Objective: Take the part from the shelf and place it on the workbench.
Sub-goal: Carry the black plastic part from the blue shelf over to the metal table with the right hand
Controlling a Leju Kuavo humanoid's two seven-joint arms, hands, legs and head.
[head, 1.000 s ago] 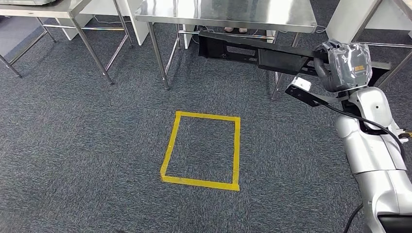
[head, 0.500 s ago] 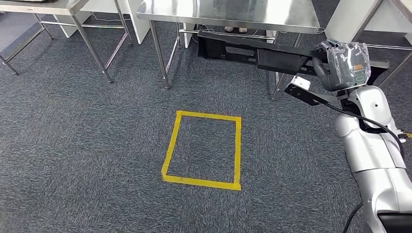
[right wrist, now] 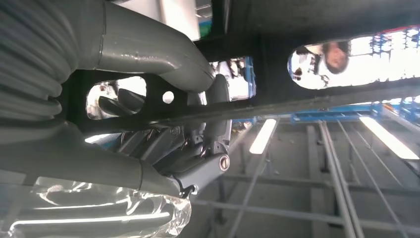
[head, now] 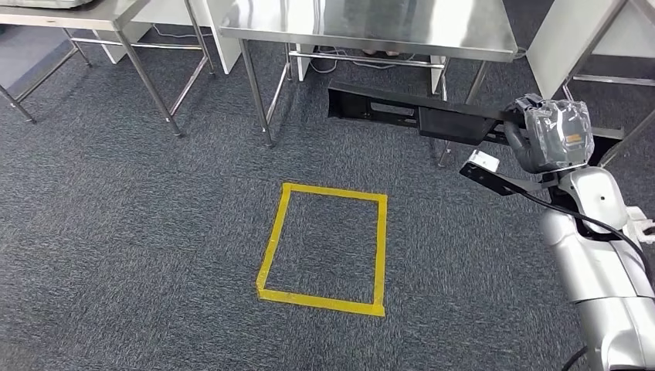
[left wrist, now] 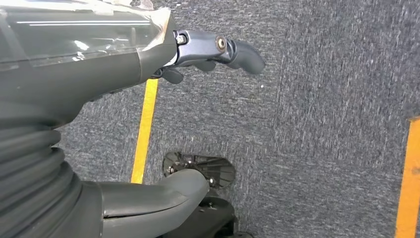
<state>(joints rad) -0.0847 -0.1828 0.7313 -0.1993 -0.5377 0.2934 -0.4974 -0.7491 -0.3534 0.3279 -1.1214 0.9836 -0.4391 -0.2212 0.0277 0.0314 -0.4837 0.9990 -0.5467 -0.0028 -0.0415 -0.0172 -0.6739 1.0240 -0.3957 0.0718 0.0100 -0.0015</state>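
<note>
In the head view my right hand (head: 544, 135), wrapped in clear plastic, grips one end of a long black flat part (head: 417, 116) at the right. The part reaches out to the left, level, in front of and lower than the steel workbench (head: 371, 23). The right wrist view shows the same part (right wrist: 307, 29) with its cut-outs, and dark fingers (right wrist: 210, 116) curled around its edge. In the left wrist view my left hand (left wrist: 163, 64) hangs over the carpet holding nothing, thumb and fingers apart.
A yellow tape square (head: 324, 239) is marked on the grey carpet ahead of me. A second steel table (head: 69, 11) stands at the far left, and the workbench legs (head: 255, 89) come down to the floor. A white cabinet side (head: 560, 39) rises at the right.
The whole picture has shifted, so the camera has moved relative to the workbench. My right hand keeps its grip on the black part, now a little lower and further right in view.
</note>
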